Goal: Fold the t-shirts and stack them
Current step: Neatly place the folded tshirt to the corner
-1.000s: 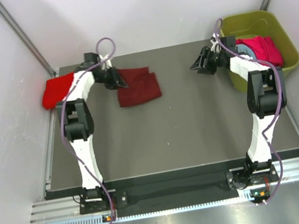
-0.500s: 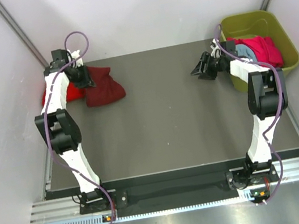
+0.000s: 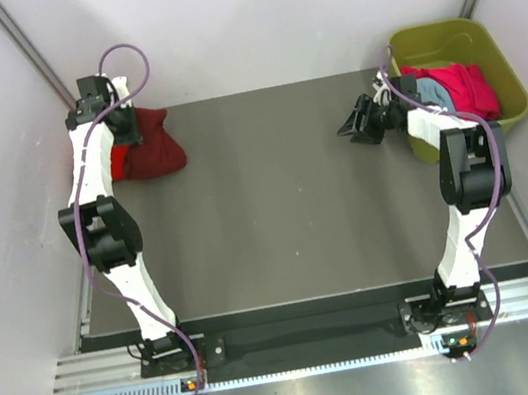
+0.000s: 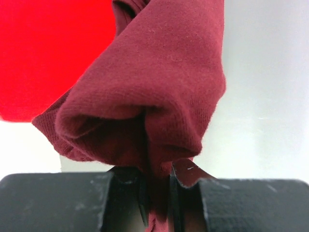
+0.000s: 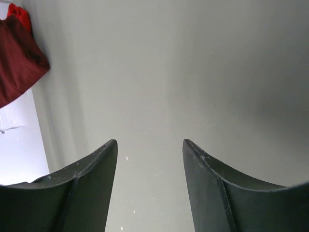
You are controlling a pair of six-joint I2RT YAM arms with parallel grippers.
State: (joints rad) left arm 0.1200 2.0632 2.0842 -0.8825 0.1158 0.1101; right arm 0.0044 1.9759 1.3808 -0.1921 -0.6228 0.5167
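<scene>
Cloth bunches at the far left corner of the table [image 3: 297,212]: the dark maroon t-shirt [image 3: 153,153] hangs there from the left gripper, partly over the bright red t-shirt [image 3: 118,167] by the left edge. The left gripper [image 3: 124,130] is almost closed, its jaws pinching a fold of the maroon shirt. The right gripper [image 3: 358,123] hovers near the far right corner, jaws apart and holding nothing, just beside the olive-green tub [image 3: 439,29], where a pink t-shirt [image 3: 463,85] and a light blue t-shirt [image 3: 425,89] lie heaped.
</scene>
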